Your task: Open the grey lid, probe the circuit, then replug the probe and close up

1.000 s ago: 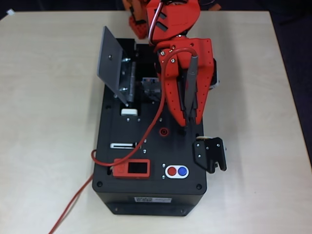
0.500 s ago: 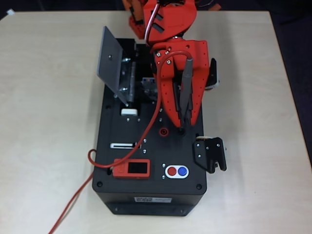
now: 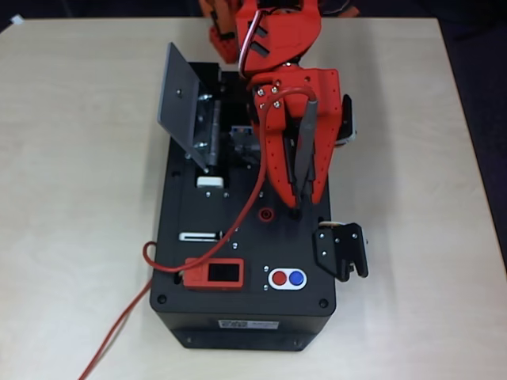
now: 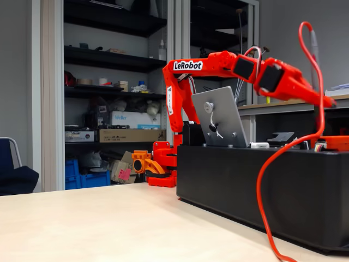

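**Over the black box: probe held, lid up**

Between the 2 red fingers of the gripper [image 3: 297, 202] sits the probe [image 3: 305, 150], a slim grey rod clamped lengthwise, its tip pointing down toward the box top in the overhead view. The tip itself is lost against the dark surface, so whether it touches the black box [image 3: 238, 317] cannot be told. In the fixed view the gripper [image 4: 327, 102] runs off toward the right edge and the rod is barely visible there.

From the rod's upper end the red cable [image 3: 238, 222] loops over the gripper, runs down past its left side and off the front-left corner of the box onto the table [image 3: 71, 237].

Just left of the fingertips lies the round red socket [image 3: 267, 214], apart from the probe tip. Further left and behind the gripper, the grey lid [image 3: 178, 99] stands raised on its hinge, tilted outward, with its small knob [image 4: 208, 107] facing the fixed camera. Under it, the circuit [image 3: 242, 142] shows as silvery parts in the dark recess, partly covered by the arm.

Nearer the camera than the fingertips are the red module [image 3: 214, 275], a red and blue button pair [image 3: 287, 278], and a black bracket [image 3: 341, 251] at the box's right edge.
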